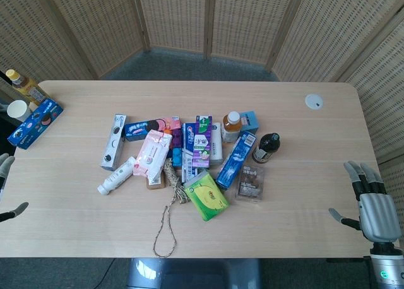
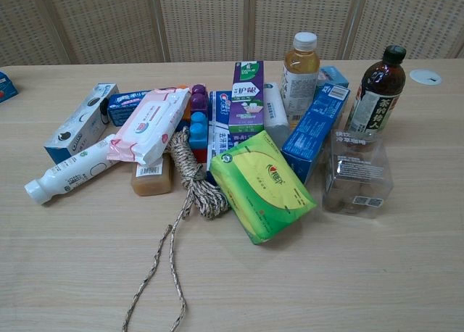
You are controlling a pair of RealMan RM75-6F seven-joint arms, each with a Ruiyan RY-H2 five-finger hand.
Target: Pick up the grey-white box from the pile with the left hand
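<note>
The grey-white box (image 1: 113,141) is long and narrow, printed with dark round cookies, and lies flat at the left edge of the pile; the chest view shows it (image 2: 81,122) at the far left beside a white bottle. Only the fingertips of my left hand (image 1: 6,188) show at the left edge of the head view, spread apart and holding nothing, well left of the box. Near the table's right front corner my right hand (image 1: 372,204) is open, fingers extended, far from the pile. Neither hand appears in the chest view.
The pile holds a white bottle (image 1: 117,175), pink wipes pack (image 1: 152,153), green tissue pack (image 1: 206,195), blue toothpaste box (image 1: 236,160), two drink bottles, a clear box (image 1: 250,182) and a rope (image 1: 169,207). A blue cookie box (image 1: 35,123), cup and bottle sit far left.
</note>
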